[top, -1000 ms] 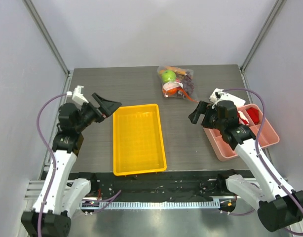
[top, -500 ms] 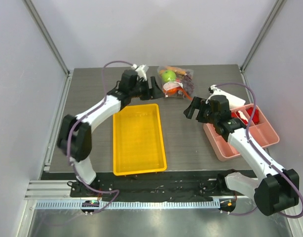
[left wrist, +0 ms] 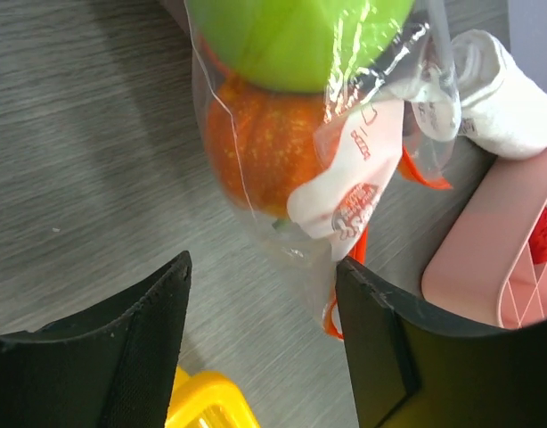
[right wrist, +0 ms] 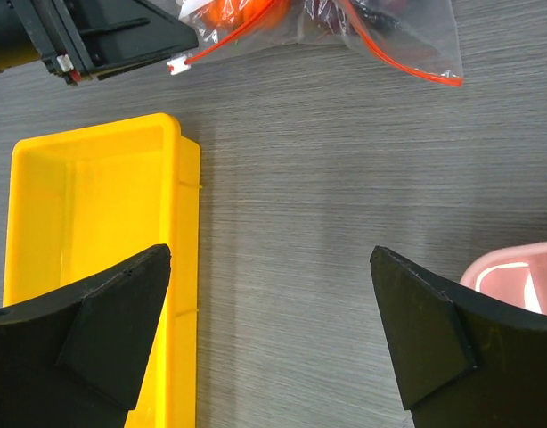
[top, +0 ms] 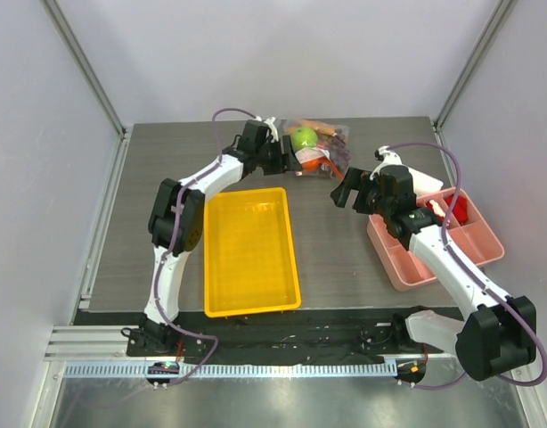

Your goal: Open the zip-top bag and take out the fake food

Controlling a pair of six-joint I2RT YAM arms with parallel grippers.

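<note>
The clear zip-top bag [top: 320,149] lies at the back middle of the table with fake food inside. The left wrist view shows a green apple [left wrist: 296,36] and an orange pumpkin [left wrist: 260,152] in it, and the bag's orange-red zip strip [left wrist: 354,259] hangs down. My left gripper [top: 286,160] is open at the bag's near left edge, and the bag's lower corner [left wrist: 314,267] reaches between its fingers [left wrist: 380,343]. My right gripper [top: 347,190] is open and empty over bare table, near and to the right of the bag [right wrist: 371,27].
A yellow tray [top: 249,250] lies in the middle of the table. A pink divided tray [top: 438,236] with red pieces stands on the right. A white roll of cloth [left wrist: 510,94] lies beside the pink tray.
My left arm has swung from the table's left side across to the bag. My right gripper has moved a little toward the bag.
</note>
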